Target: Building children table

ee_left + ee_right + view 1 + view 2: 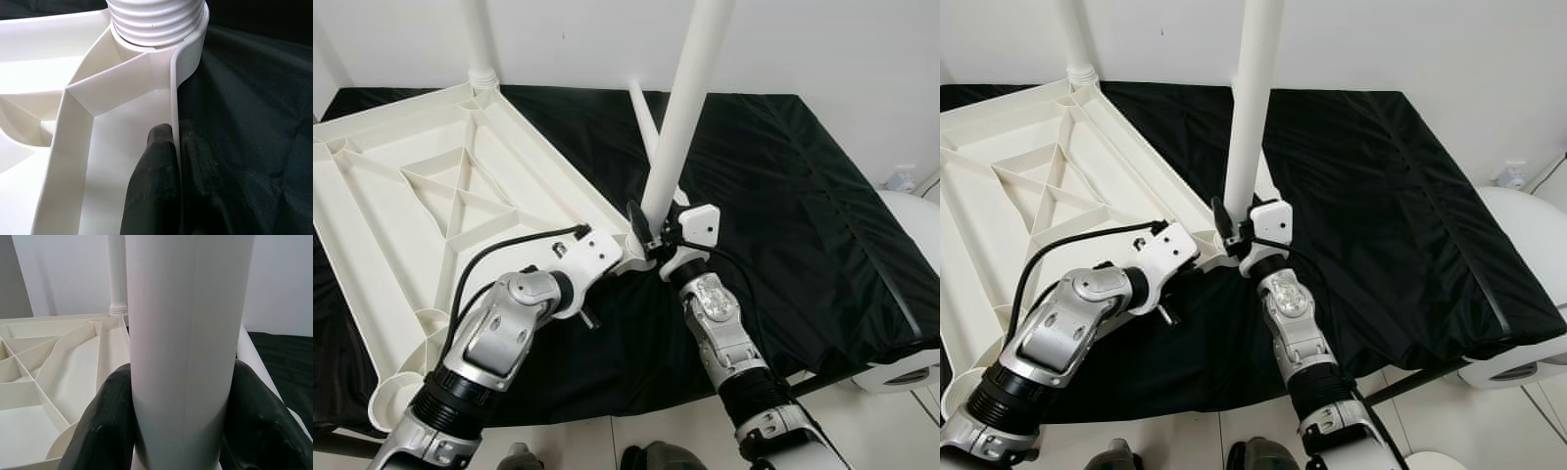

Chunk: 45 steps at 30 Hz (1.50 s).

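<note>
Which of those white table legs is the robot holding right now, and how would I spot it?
Start at the white tabletop lying upside down on the black sheet. At its near corner stands a leg, gripped by the right gripper. Another upright leg stands at the far corner; a third lies flat behind.

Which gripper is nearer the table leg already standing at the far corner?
Left. The left gripper pinches the tabletop's rim, by the near corner; the right gripper clamps the near leg.
</note>
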Tool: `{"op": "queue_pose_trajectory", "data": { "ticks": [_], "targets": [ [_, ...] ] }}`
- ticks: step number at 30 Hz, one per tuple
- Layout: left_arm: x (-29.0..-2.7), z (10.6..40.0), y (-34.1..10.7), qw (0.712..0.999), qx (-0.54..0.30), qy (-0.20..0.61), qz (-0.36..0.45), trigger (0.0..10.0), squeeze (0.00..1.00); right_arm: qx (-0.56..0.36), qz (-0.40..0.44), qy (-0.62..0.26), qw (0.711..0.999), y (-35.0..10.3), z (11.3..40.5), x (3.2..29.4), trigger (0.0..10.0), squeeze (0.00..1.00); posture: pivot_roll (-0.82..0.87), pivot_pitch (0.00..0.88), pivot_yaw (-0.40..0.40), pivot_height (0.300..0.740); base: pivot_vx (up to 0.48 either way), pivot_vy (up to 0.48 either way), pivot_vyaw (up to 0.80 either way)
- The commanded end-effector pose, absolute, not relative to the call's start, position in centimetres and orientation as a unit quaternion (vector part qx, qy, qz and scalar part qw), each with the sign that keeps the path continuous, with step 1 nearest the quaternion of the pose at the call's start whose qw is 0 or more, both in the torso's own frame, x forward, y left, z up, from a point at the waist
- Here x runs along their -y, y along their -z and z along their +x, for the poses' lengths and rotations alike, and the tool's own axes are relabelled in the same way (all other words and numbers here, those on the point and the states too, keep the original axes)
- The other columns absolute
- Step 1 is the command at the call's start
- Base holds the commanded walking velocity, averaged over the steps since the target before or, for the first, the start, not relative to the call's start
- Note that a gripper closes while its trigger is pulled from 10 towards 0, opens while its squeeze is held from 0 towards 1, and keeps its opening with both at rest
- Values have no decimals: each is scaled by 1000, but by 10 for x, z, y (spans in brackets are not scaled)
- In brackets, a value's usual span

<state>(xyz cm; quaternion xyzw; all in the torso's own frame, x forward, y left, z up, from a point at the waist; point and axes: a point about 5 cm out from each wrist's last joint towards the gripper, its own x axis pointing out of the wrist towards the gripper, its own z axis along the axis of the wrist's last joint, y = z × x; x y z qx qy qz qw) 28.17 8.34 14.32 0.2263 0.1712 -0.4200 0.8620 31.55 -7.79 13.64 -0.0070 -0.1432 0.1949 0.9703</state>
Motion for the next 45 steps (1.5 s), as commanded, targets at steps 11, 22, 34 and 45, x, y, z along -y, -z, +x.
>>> {"op": "queue_pose_trajectory", "data": {
  "ticks": [11,22,34,45],
  "targets": [
    [-81,284,-165,876,-122,407,228,10000,0,17,-29,-81,996,-89,316,102,10000,0,83,70,-74,740,0,0,0],
    [-64,288,-173,882,-116,405,209,10000,0,15,-15,-52,998,-92,323,88,10000,0,91,76,-77,740,0,0,0],
    [-40,289,-177,885,-110,407,198,10000,0,14,-20,-34,999,-94,329,76,10000,0,82,80,-73,740,0,0,0],
    [-26,289,-183,886,-98,413,188,10000,0,17,-27,-34,999,-96,333,61,10000,0,90,76,-82,740,0,0,0]
  ]
}}
